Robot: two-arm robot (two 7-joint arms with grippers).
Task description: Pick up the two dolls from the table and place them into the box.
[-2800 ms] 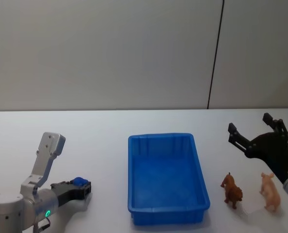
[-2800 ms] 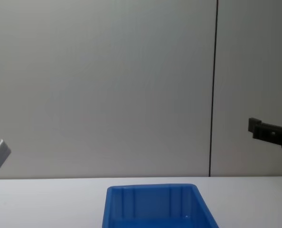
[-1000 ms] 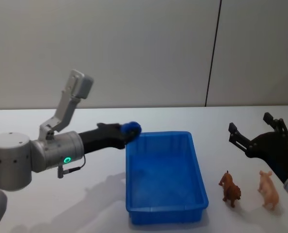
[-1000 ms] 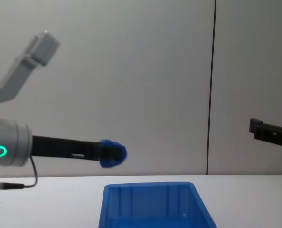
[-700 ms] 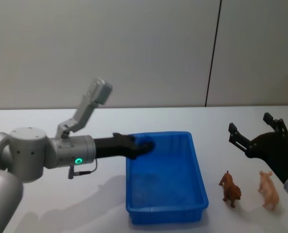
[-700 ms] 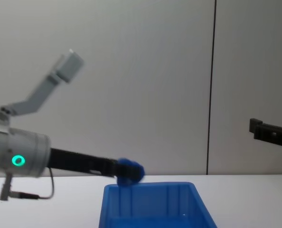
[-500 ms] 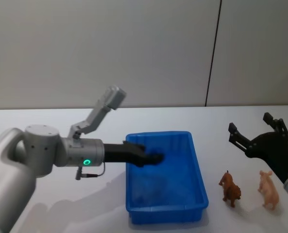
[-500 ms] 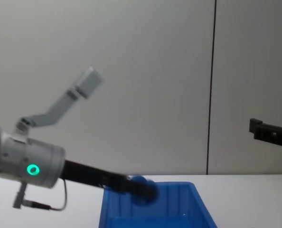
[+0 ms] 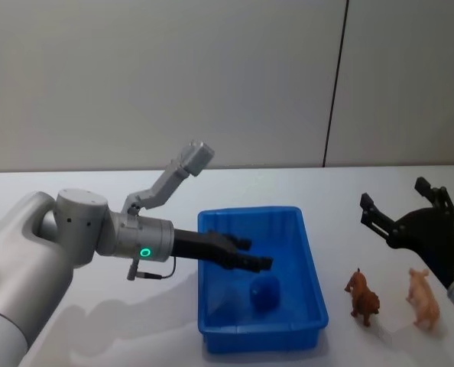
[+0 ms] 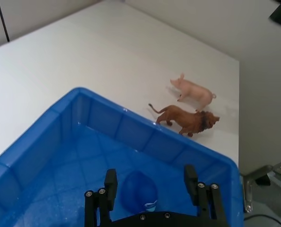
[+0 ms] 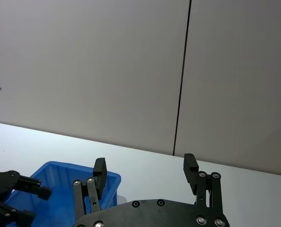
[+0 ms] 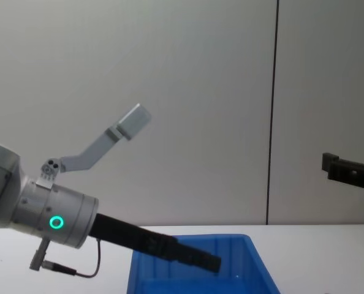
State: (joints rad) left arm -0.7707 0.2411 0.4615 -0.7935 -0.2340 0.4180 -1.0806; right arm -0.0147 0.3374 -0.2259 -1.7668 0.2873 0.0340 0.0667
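The robot's left gripper (image 9: 255, 254) hovers, jaws released, over the bright blue rectangular plastic bin (image 9: 261, 212) at the centre of the plain white worktop (image 9: 97, 199). A small rounded blue toy (image 9: 264, 293) lies on the bin's floor. Right of the bin, a brown lion figure (image 9: 364, 298) and a peach pig figure (image 9: 424, 299) stand side by side on the worktop. The right gripper (image 9: 394, 195) is raised near them, jaws spread and empty.

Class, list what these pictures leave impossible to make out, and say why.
Blue toy: form unclear in head view, blending into the box.
Box floor: cut off by chest view's bottom edge.
Near part of the box: right wrist view, cut off by the bottom edge.
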